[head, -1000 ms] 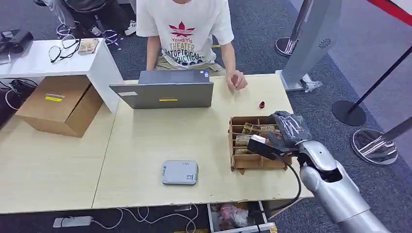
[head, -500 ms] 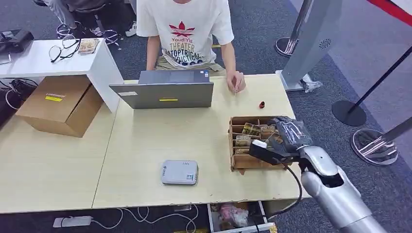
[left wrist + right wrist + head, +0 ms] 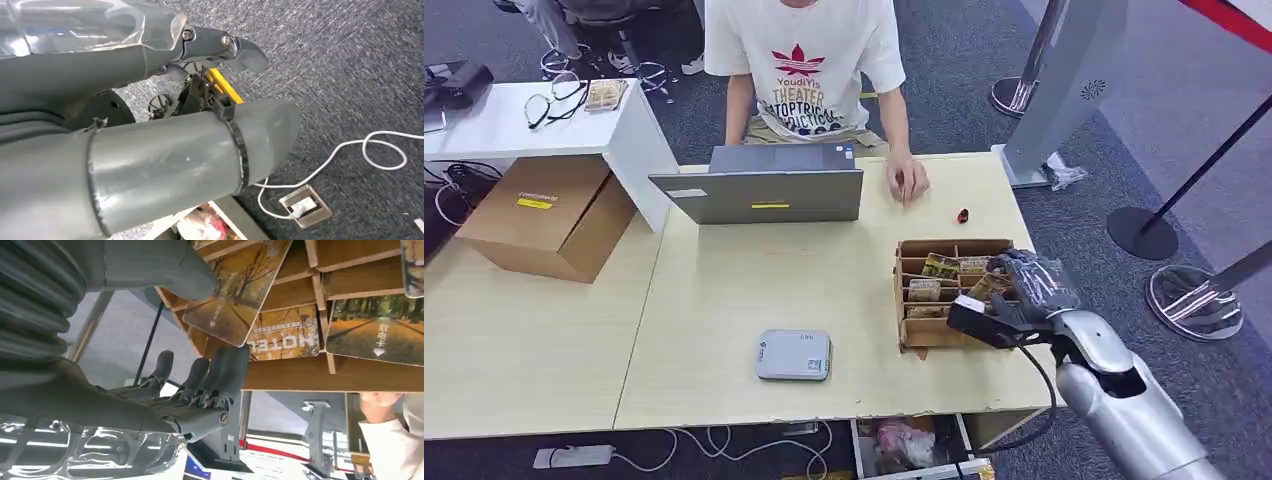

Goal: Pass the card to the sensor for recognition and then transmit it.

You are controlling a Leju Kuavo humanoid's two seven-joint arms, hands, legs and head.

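Wooden compartments of the card box [image 3: 916, 338] hold several cards; the right hand [image 3: 1022, 287] sits at its right side, thumb and fingers half-open beside one autumn-print card [image 3: 235, 295], the card partly in its slot. By my reading, the pick is barely under way. Left to do: lift the card out, carry it across the surface [image 3: 754, 280] to the grey card sensor [image 3: 794, 355], then hand it on. The left hand [image 3: 165, 150] hangs over carpet, grasp unclear.
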